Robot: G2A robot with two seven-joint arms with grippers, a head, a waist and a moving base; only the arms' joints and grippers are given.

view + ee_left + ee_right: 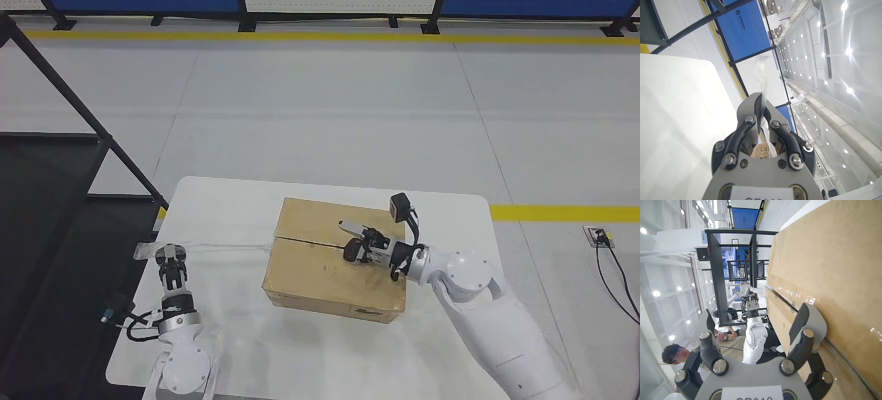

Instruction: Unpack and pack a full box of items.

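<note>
On table [220, 300] centre, box [335, 270] lies at 3 o'clock from left gripper [170, 256], clenched on clear tape [763, 89] running 9-to-3 toward the seam [320, 241], while right gripper [347, 238] rests released atop it.

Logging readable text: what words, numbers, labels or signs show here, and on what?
On the blue wall panel: a white logo and one brand word, sideways, not copied here.
On the brown cardboard box: handling pictograms, no legible words.
On the white label behind the left gripper, which pinches a clear tape strip: a code cut off at the frame edge.
On the second white label behind the right gripper: likewise cut off.
</note>
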